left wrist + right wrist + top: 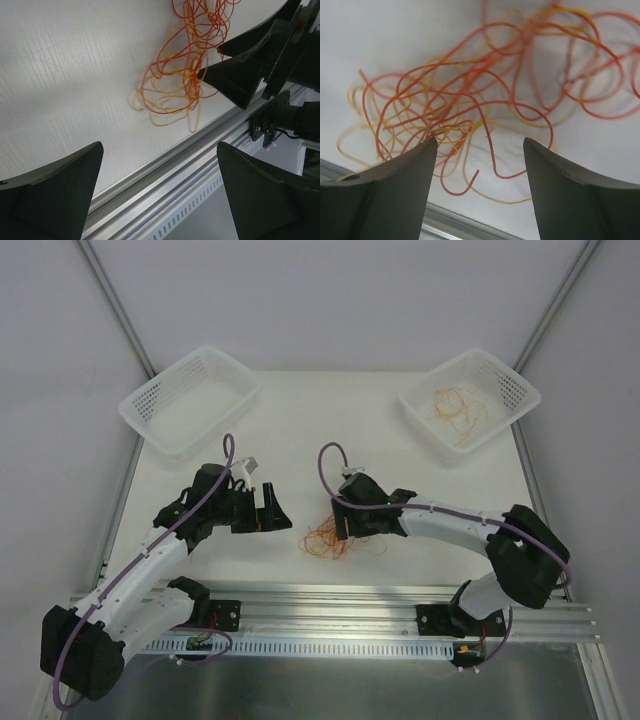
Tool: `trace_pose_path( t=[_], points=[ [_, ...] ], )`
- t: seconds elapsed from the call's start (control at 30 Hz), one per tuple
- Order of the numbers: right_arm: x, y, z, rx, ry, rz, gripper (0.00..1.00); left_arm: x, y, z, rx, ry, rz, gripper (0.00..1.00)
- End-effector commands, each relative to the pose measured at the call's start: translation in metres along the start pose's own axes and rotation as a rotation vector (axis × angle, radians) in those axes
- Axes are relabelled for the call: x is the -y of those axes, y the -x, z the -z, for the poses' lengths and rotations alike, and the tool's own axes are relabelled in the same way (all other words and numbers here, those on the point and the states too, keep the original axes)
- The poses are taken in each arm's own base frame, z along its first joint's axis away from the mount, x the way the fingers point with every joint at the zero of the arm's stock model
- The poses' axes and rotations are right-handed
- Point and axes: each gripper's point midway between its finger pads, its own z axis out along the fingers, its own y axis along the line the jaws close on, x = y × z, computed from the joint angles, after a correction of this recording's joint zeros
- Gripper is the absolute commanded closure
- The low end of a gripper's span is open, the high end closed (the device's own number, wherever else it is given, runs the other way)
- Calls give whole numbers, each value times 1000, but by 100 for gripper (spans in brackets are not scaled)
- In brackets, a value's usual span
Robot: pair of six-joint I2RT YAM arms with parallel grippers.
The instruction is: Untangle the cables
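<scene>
A loose tangle of thin orange-yellow and red cables [322, 540] lies on the white table near its front edge. My right gripper [346, 527] is down over the tangle's right side. In the right wrist view its jaws [480, 143] stand open, with a few strands of the cables [470, 100] lying between the fingers and nothing pinched. My left gripper [270, 510] hovers just left of the tangle, wide open and empty [159, 146]. From there the cables [175, 85] lie ahead, with the right gripper [210, 62] touching them.
A white basket [150, 415] stands empty at the back left. A second white basket [510, 380] at the back right holds a few orange-yellow wires [455, 405]. The aluminium rail [330, 600] runs along the table's near edge, close to the tangle.
</scene>
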Motion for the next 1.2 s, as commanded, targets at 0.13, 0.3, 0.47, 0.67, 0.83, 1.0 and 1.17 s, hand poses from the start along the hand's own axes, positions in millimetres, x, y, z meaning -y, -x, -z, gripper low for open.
trace_pose_path(
  t=[0.13, 0.3, 0.47, 0.67, 0.83, 1.0, 1.17],
  points=[
    [-93, 35, 9, 117, 158, 180, 26, -6, 0, 1, 56, 35, -4, 2],
    [-62, 36, 36, 167, 57, 59, 26, -9, 3, -9, 32, 76, -44, 2],
    [-50, 23, 42, 156, 57, 37, 27, 2, -3, -23, -28, 93, -76, 4],
    [-64, 24, 38, 121, 111, 180, 27, -13, -30, -33, -17, 212, 83, 11],
    [-79, 30, 21, 85, 122, 247, 27, -10, -41, -40, -10, 220, 77, 15],
    [-91, 35, 2, 65, 138, 253, 27, -13, -41, -39, 16, 219, 99, 18],
    [-88, 26, -23, 18, 127, 238, 31, -13, -39, -40, 36, 211, 95, 20]
  ],
)
